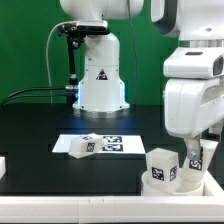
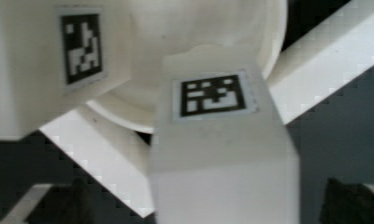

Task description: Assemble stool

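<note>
The round white seat (image 1: 150, 183) lies at the front of the exterior view's right. One tagged leg (image 1: 160, 164) stands upright on it. My gripper (image 1: 197, 166) is right beside it, around a second tagged leg (image 1: 196, 157) over the seat. In the wrist view this leg (image 2: 216, 140) runs down the middle between my dark fingers (image 2: 27, 208). Dark gaps show on both sides, so the gripper (image 2: 202, 208) is open around it. The seat (image 2: 184, 40) lies behind, and the other leg (image 2: 42, 60) stands beside it.
The marker board (image 1: 105, 143) lies mid-table with a third loose tagged leg (image 1: 78, 147) lying on its side at the exterior view's left. A white part (image 1: 3, 165) shows at the left edge. White bars (image 2: 326, 70) run along the seat. The robot base (image 1: 100, 80) stands behind.
</note>
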Robot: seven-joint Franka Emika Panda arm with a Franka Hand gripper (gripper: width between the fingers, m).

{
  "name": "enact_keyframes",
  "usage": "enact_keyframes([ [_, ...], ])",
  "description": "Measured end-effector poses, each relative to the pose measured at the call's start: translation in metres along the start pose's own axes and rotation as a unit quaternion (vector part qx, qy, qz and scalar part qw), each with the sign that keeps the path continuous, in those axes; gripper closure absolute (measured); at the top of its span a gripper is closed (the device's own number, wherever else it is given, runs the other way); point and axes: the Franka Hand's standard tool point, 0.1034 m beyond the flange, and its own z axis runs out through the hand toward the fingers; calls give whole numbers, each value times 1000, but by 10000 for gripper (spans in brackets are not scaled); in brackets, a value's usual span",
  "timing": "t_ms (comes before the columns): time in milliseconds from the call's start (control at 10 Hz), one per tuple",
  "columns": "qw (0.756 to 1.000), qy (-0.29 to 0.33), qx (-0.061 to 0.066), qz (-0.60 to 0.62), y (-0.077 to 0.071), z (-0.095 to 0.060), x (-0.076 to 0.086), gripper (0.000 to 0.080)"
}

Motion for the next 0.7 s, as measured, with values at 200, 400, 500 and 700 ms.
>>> enact_keyframes([
  [200,1000,0,0,18,0,0,-1,262],
  [400,996,0,1,93,0,1,0,399],
  [500,993,0,1,121,0,1,-1,466],
  [700,972,0,0,236,1,1,-1,466],
])
